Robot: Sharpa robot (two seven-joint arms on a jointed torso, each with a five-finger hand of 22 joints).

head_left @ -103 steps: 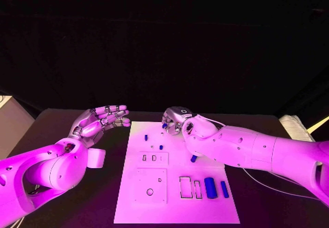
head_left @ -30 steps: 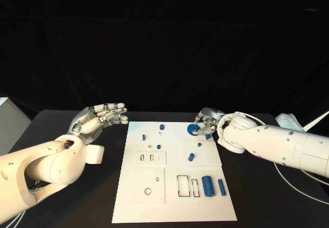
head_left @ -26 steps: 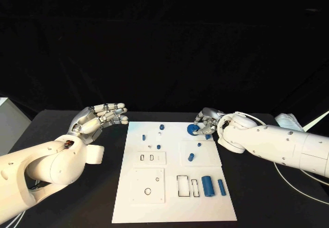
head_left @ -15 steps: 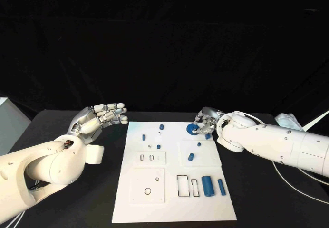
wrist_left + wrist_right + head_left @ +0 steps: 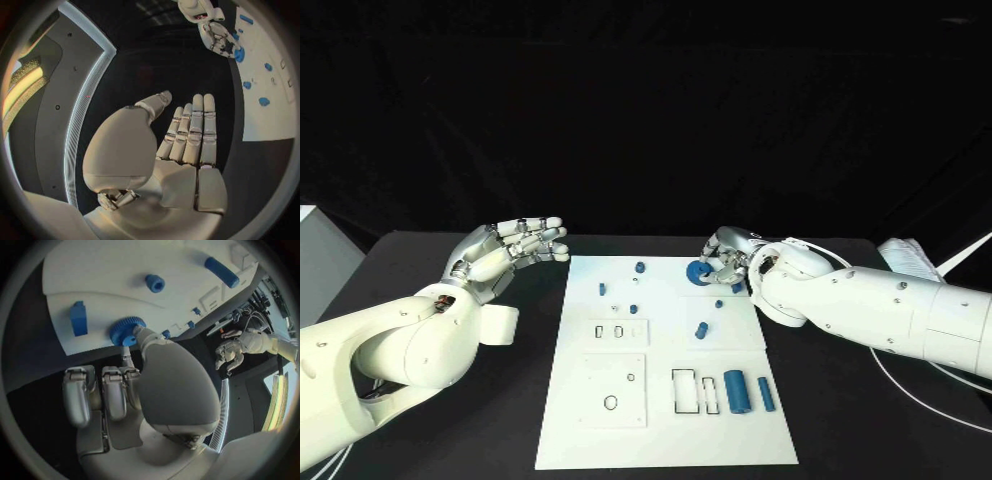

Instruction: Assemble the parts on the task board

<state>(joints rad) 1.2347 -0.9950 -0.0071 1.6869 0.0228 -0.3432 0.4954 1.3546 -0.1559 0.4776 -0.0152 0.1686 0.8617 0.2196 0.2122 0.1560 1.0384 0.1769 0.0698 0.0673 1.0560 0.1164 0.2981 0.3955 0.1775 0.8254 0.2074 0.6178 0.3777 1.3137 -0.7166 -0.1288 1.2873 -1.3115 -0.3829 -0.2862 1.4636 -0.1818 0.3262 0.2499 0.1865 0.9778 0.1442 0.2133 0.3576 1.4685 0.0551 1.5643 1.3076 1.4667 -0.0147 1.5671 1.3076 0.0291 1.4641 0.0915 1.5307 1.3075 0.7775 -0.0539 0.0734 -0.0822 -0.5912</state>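
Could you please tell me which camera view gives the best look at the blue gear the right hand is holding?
The right wrist view: the blue gear is close, its toothed rim visible at the right hand's fingertips. The head view shows it small, part-hidden; the left wrist view, a distant speck.

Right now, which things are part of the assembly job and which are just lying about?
Job: task board; blue gear, held by right hand; blue cylinder; blue bar; small blue pegs.
Lying about: white cable; pale cloth. Left hand holds nothing.
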